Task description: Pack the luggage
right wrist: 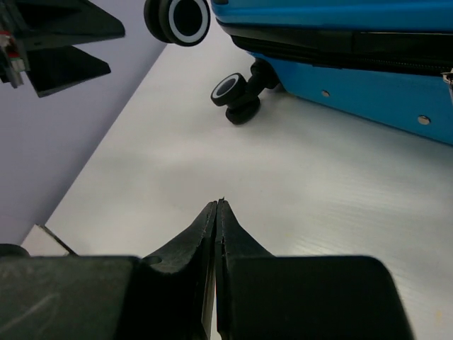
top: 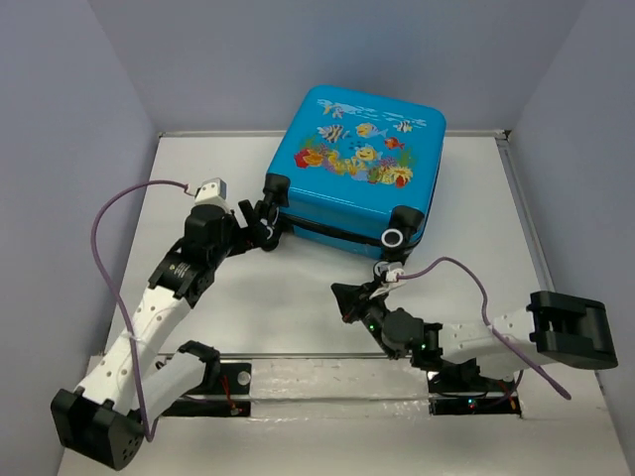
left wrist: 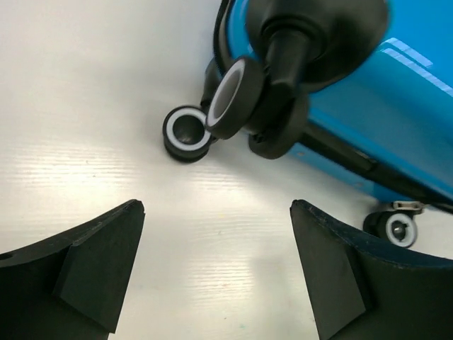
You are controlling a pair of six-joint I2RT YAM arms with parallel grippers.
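Observation:
The luggage lies closed and flat at the far middle of the table, its fish-print face up and its black wheels toward me. My left gripper stands open just off its near-left corner wheel. In the left wrist view the fingertips straddle bare table, nothing between them, with two wheels and the blue shell just beyond. My right gripper is shut on nothing, well above the table near the front-right wheel. Its tip points along the zipper side.
The white table is boxed in by pale walls on the left, back and right. A purple cable loops off the left arm, another off the right arm. The left gripper's fingers show in the right wrist view.

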